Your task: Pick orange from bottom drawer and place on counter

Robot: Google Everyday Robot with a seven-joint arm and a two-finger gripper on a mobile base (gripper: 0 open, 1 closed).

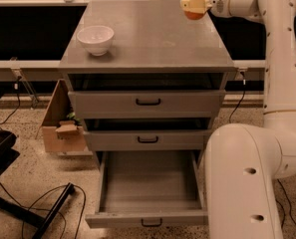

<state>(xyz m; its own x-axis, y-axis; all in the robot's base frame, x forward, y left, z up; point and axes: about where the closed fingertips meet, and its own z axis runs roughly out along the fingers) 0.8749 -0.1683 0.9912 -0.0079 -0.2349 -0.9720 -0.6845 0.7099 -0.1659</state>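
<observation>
My gripper (193,5) is over the far right part of the counter (152,39) and is shut on the orange (194,13), which shows below the pale fingers well above the grey top. The bottom drawer (147,188) is pulled open below and its tray holds nothing. The two upper drawers (147,103) are partly open. My white arm reaches up along the right side of the cabinet.
A white bowl (95,39) stands on the counter's left part. A cardboard box (63,126) sits on the floor left of the cabinet. Black cables (53,203) and a black stand lie at the lower left. My white base (242,183) is at the drawer's right.
</observation>
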